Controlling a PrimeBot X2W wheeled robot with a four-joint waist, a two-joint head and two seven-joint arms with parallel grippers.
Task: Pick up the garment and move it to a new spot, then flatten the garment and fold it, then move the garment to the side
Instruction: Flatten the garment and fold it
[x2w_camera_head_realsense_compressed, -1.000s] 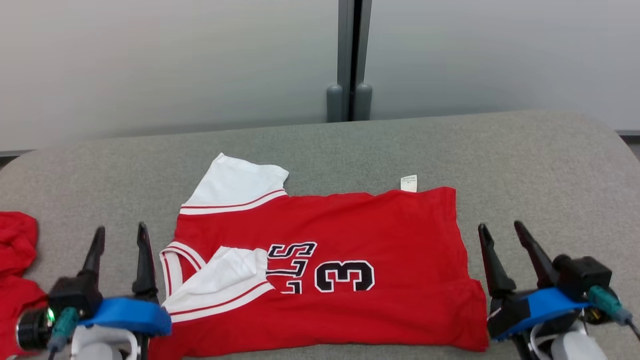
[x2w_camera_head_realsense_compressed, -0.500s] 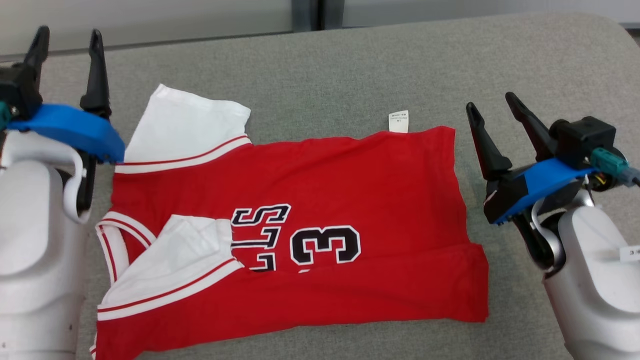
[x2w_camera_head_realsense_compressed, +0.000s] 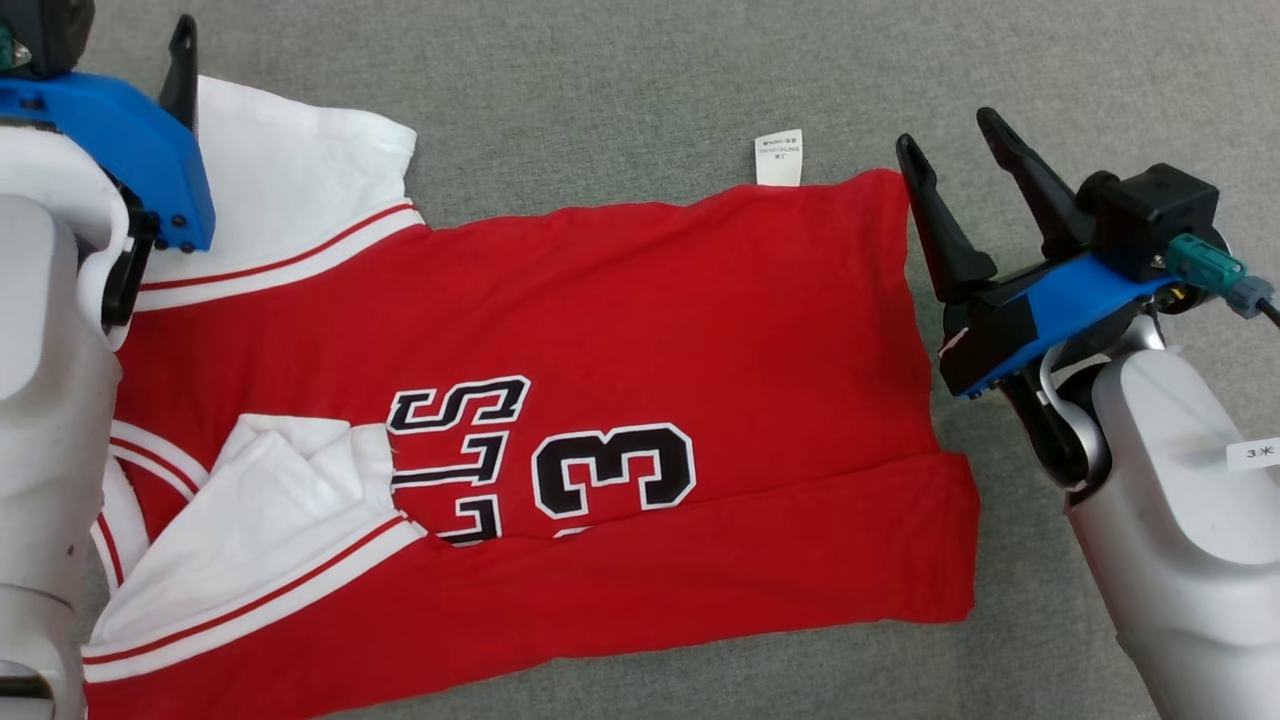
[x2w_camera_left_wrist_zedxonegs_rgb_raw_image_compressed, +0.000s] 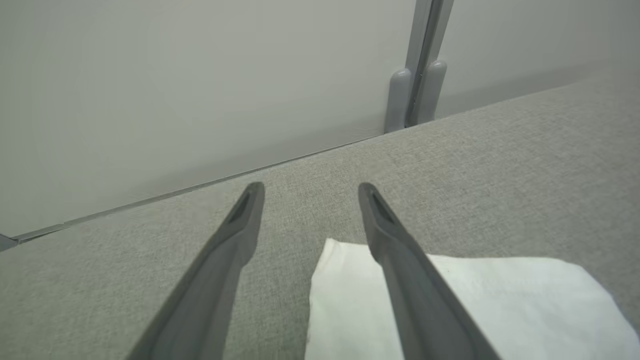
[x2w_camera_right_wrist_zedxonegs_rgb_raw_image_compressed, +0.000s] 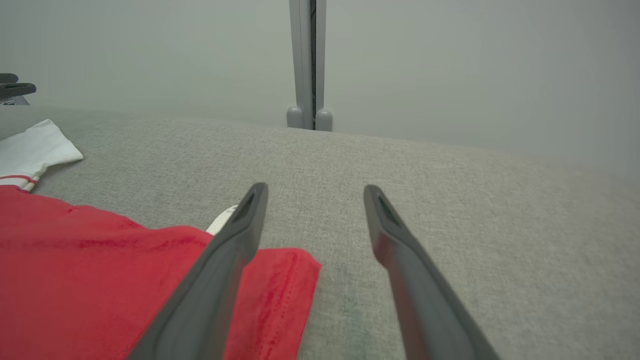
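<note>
Head view, looking down on the grey padded table (x2w_camera_head_realsense_compressed: 620, 70), and the red jersey (x2w_camera_head_realsense_compressed: 720, 300) lies across the middle of it, collar end by my left arm, hem by my right. I read this as the fold step: the near edge looks doubled over in a band, and the near sleeve (x2w_camera_head_realsense_compressed: 270, 520) is turned in over the chest. Both grippers stand wide and carry nothing. The right gripper (x2w_camera_head_realsense_compressed: 946, 130) sits at the far hem corner; its wrist view has one finger over red cloth and the other over bare table. The left gripper (x2w_camera_left_wrist_zedxonegs_rgb_raw_image_compressed: 310, 187) straddles the corner of the far sleeve (x2w_camera_head_realsense_compressed: 290, 170) the same way. Next, I'd say, both come down and pinch that far edge together, so it travels level toward me. Whether any fingertip touches cloth, I can't tell. My left forearm (x2w_camera_head_realsense_compressed: 40, 400) covers the collar side, the near left corner runs off frame, the lettering (x2w_camera_head_realsense_compressed: 470, 450) is half under the sleeve, and the care label (x2w_camera_head_realsense_compressed: 778, 158) is too small to read.
</note>
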